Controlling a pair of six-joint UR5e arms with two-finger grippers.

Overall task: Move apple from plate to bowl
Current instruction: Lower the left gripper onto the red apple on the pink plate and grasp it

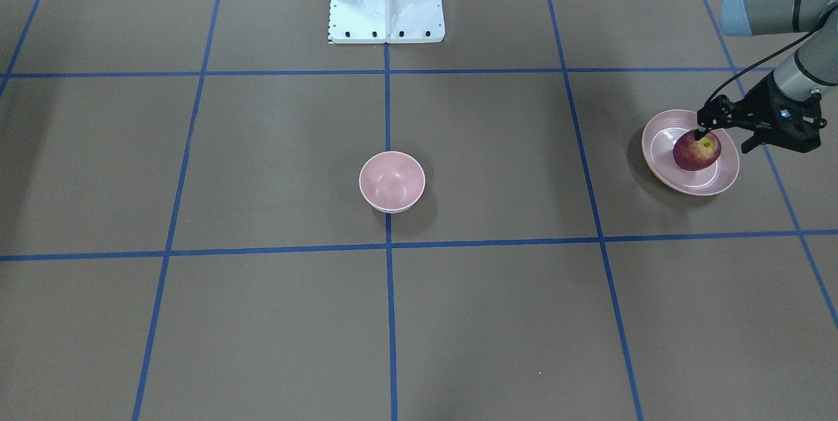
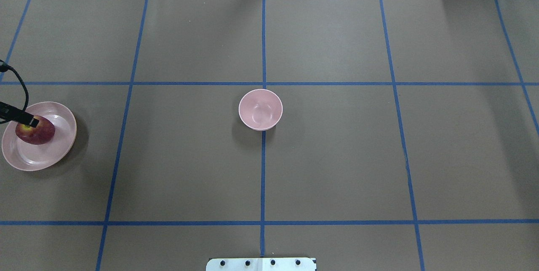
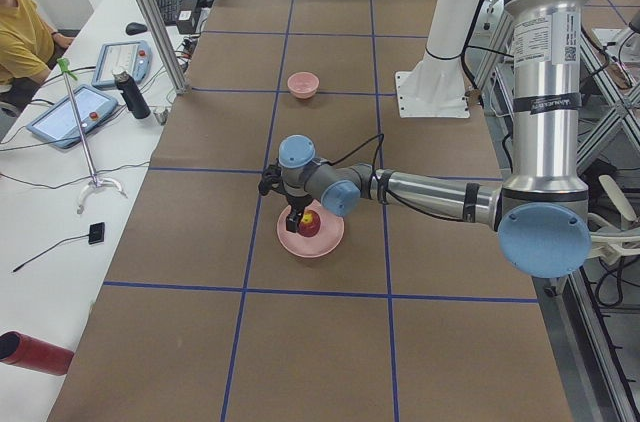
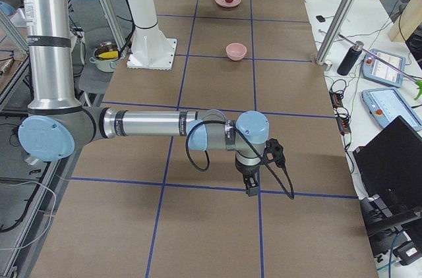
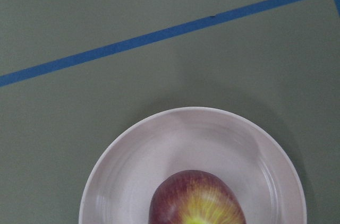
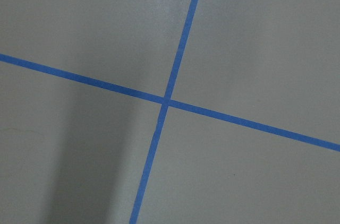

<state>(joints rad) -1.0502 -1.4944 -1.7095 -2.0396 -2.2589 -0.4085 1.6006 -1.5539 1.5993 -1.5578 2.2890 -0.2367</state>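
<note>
The dark red apple (image 1: 696,152) lies on the pale pink plate (image 1: 661,136) at the table's left end. It also shows in the overhead view (image 2: 36,132) on the plate (image 2: 54,153) and in the left wrist view (image 5: 196,200). My left gripper (image 1: 727,138) hovers just over the apple, open, with one fingertip (image 2: 30,122) by the yellow-green stem patch. The small deep pink bowl (image 1: 391,181) stands empty at the table's middle (image 2: 260,109). My right gripper (image 4: 250,186) hangs low over bare table far from both; it is open.
The white robot base (image 1: 386,2) stands at the table's back middle. Blue tape lines (image 2: 263,178) form a grid on the brown surface. A side bench with tablets (image 3: 70,112), a bottle (image 3: 131,94) and a seated person (image 3: 20,37) runs along the far side.
</note>
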